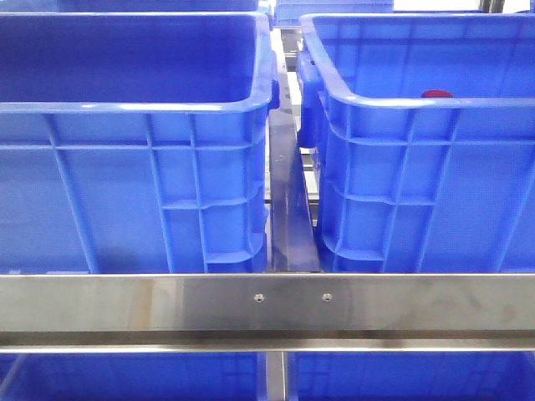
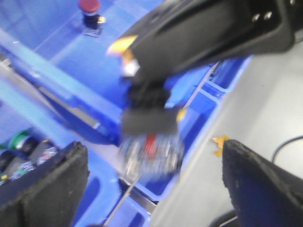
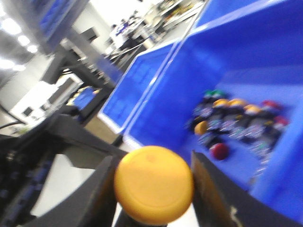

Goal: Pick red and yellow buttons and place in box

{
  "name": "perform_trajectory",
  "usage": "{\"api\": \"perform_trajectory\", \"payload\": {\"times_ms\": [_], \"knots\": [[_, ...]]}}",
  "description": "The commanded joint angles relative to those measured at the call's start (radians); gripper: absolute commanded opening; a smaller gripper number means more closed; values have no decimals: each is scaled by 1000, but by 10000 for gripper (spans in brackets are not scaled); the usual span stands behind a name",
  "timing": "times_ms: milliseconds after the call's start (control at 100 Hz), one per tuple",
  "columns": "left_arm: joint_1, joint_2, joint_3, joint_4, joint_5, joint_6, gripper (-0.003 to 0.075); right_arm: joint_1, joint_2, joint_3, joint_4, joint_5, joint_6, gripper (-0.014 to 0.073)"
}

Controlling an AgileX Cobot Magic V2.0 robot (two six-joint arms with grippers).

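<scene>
A yellow button (image 3: 154, 184) fills the gap between my right gripper (image 3: 152, 187) fingers, which are shut on it, its domed cap toward the camera. Beyond it, a blue crate (image 3: 246, 52) holds a heap of several buttons (image 3: 236, 118), with a red button (image 3: 219, 150) lying loose in front. My left gripper (image 2: 154, 184) is open and empty, its pads (image 2: 42, 184) far apart. Its view shows a lone red button (image 2: 89, 5) upright on a blue box floor (image 2: 118, 19). A red cap (image 1: 436, 93) peeks over the right crate's rim (image 1: 393, 104). Neither gripper shows in the front view.
A twin blue crate (image 1: 125, 107) stands at the left, a narrow metal gap (image 1: 288, 209) between the two. A steel rail (image 1: 267, 305) runs across the front. The right arm (image 2: 213, 28) crosses the left wrist view, with a blurred metallic part (image 2: 150, 146) under it. Grey floor (image 2: 270, 109) lies beside the crates.
</scene>
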Motion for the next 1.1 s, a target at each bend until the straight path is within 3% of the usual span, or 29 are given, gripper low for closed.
{"api": "perform_trajectory", "payload": {"times_ms": [0, 270, 670, 910, 1000, 1090], "knots": [[31, -48, -22, 3, -63, -4, 548, -37, -33, -33, 151, 28, -41, 182], [214, -158, 70, 3, -65, -27, 548, -136, -33, -33, 151, 30, -55, 182], [659, -486, 354, 1, -120, -80, 548, -165, -33, -33, 151, -45, -134, 182], [769, -697, 501, 0, -120, -80, 545, -165, -33, -33, 151, -179, -239, 182], [771, -760, 538, 0, -120, -80, 490, -165, -33, -36, 151, -262, -292, 182], [771, -806, 563, 0, -120, -80, 355, -165, -33, -53, 151, -361, -358, 182]]}}
